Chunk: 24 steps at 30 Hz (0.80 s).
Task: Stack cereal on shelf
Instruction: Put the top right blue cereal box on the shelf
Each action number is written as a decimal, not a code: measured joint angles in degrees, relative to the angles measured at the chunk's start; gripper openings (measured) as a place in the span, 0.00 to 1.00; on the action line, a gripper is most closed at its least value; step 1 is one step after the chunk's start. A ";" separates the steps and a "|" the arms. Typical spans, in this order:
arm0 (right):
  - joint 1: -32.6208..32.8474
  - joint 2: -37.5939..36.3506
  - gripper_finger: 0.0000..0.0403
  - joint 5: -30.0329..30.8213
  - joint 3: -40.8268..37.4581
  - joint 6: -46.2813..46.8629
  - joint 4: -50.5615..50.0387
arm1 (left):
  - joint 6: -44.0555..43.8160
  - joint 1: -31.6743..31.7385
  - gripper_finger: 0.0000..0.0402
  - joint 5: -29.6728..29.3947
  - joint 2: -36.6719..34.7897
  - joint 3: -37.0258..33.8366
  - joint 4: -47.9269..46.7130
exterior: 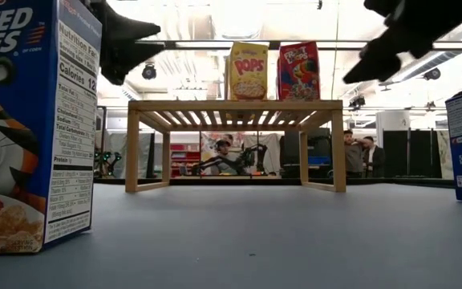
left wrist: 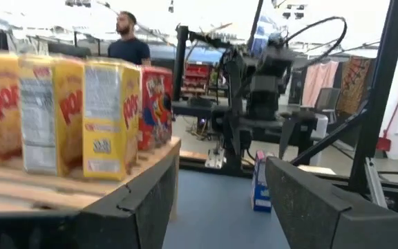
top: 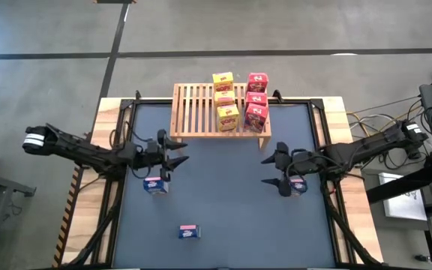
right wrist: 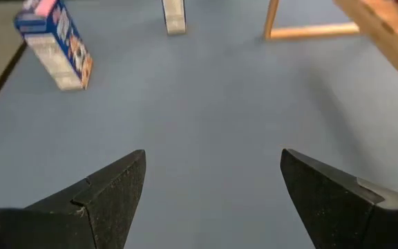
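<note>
High view shows both grippers, left (top: 178, 152) and right (top: 272, 171), spread empty; each must drop onto the blue cereal box (top: 156, 184) beneath, the shelf (top: 201, 109) ahead holding six.

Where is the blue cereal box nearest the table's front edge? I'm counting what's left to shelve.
In the high view, that blue box lies alone on the mat, left of centre, nearer the front than the left gripper.

Six cereal boxes (top: 240, 100) stand on the shelf's (top: 195, 111) right half; three more (top: 189, 232) sit on the surface (top: 223, 195) before it.
</note>
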 joint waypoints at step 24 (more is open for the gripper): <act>12.05 -1.13 0.81 1.52 16.11 25.51 -50.63 | 1.81 -0.21 0.52 0.28 10.67 3.92 3.30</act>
